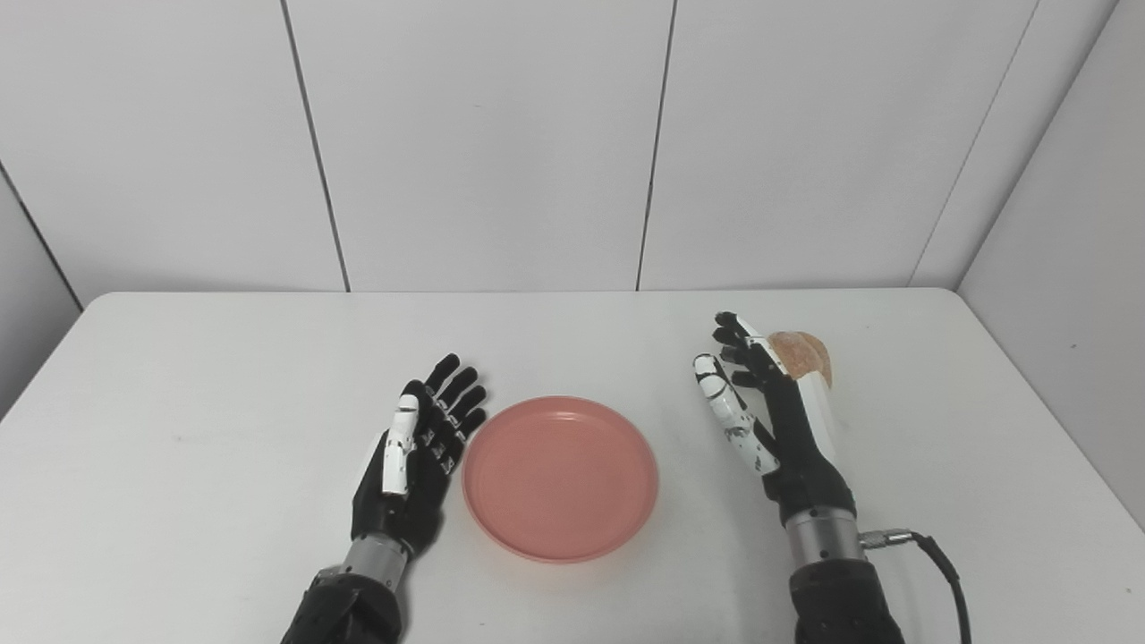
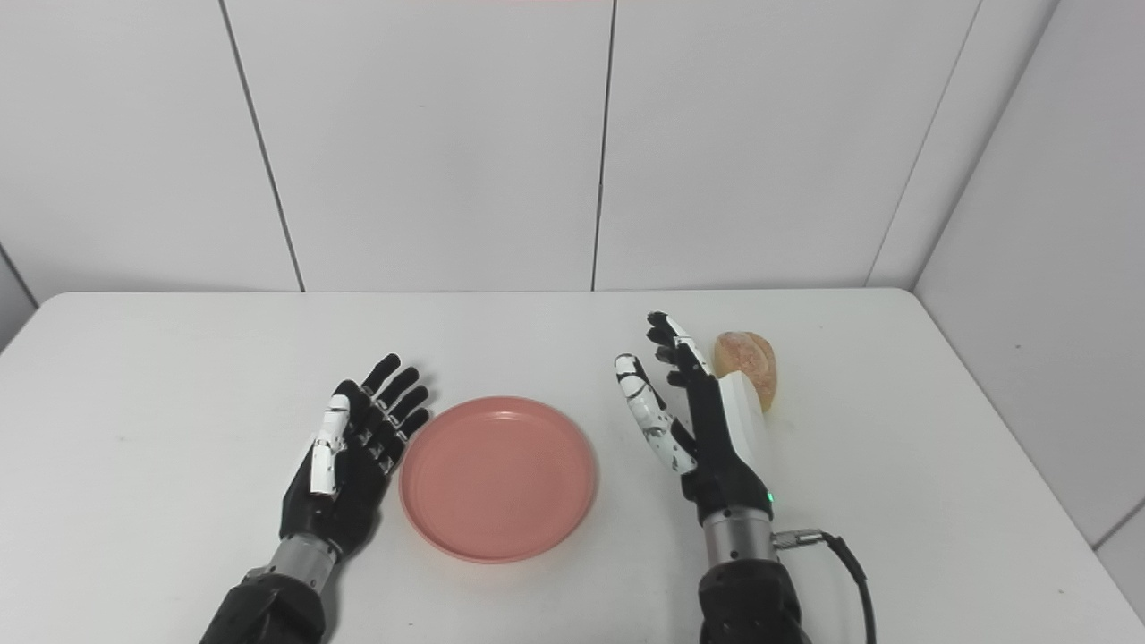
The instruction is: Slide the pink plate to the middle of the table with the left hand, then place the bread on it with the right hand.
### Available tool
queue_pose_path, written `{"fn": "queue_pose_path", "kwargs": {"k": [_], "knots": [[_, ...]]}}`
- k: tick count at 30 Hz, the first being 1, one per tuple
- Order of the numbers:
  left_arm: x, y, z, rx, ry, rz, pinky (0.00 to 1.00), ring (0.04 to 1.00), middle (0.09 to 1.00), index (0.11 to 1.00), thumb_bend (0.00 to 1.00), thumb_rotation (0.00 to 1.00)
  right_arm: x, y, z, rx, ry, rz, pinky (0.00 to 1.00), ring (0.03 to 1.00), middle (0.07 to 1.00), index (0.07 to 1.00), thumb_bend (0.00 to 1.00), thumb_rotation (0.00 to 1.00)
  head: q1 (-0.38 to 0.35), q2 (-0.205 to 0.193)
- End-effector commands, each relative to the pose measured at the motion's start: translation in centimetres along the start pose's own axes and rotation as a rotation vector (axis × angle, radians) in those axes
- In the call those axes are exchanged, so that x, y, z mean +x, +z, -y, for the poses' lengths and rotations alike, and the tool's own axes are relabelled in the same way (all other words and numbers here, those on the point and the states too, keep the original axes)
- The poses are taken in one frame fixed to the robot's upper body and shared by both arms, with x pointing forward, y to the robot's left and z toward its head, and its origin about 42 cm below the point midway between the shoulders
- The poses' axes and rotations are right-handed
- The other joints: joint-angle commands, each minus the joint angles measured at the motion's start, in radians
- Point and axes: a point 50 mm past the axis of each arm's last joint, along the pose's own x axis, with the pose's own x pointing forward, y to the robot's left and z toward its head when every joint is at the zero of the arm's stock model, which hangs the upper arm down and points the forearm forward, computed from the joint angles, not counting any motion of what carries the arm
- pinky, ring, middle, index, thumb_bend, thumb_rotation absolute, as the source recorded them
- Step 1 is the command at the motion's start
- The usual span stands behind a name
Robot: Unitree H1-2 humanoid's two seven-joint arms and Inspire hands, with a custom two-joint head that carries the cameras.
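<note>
Both hands were open, holding nothing. Left hand (image 1: 416,452) lay just left of the pink plate (image 1: 561,478); right hand (image 1: 769,416) stood near the bread (image 2: 747,356), far right.

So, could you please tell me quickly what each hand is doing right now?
Left hand: open, empty, beside the pink plate.
Right hand: open, empty, near the bread.
</note>
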Motion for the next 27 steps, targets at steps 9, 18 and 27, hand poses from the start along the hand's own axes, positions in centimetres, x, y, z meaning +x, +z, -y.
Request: {"fn": "queue_pose_path", "kwargs": {"k": [9, 18, 27], "knots": [[-1.3, -1.8, -1.9, -0.047, 0.036, -0.071, 0.94, 0.903, 0.902, 0.887, 0.36, 1.0, 3.4, 2.3, 3.0, -0.106, -0.169, -0.01, 0.72, 0.82, 0.861, 0.876, 0.77, 0.68, -0.052, -0.022], [-1.3, -1.7, -2.5, -0.063, 0.035, -0.083, 0.95, 0.912, 0.914, 0.901, 0.34, 1.0, 5.6, 1.7, 4.9, -0.288, -0.239, -0.021, 0.71, 0.842, 0.899, 0.906, 0.86, 0.53, -0.099, -0.035], [-1.3, -1.5, -2.7, -0.084, 0.023, -0.084, 0.97, 0.927, 0.927, 0.92, 0.32, 1.0, 7.5, 0.6, 6.9, -0.473, -0.289, -0.107, 0.72, 0.861, 0.907, 0.921, 0.89, 0.56, -0.11, -0.039]]}}
